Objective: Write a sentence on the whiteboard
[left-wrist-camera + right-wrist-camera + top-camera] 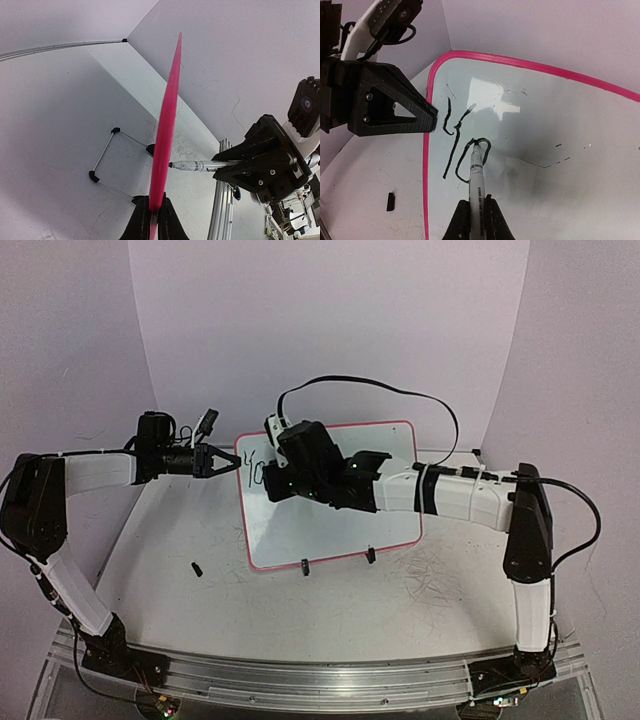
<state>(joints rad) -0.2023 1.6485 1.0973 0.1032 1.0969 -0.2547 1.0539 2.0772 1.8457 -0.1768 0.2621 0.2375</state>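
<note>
Small white pink-rimmed whiteboard [330, 530] stands mid-table; the first black strokes of the sentence [454, 150] hug its left edge, bare surface open rightward. The right gripper [475, 214] clamps a white-barrelled marker [476, 172], tip on the board; the left gripper [152, 212] pinches the left rim

Blocked at the left rim of the whiteboard [330, 530] by the left tool [236, 462], clamped there just beside the marker [476, 175] tip. Crossed in front by the right arm [460, 495]. Open over the board's lower and right face. Open along the near tabletop [300, 610], bar one small black piece [197, 567], possibly a cap. Behind: wire stand [105, 155]; cable [400, 390] looping above.
</note>
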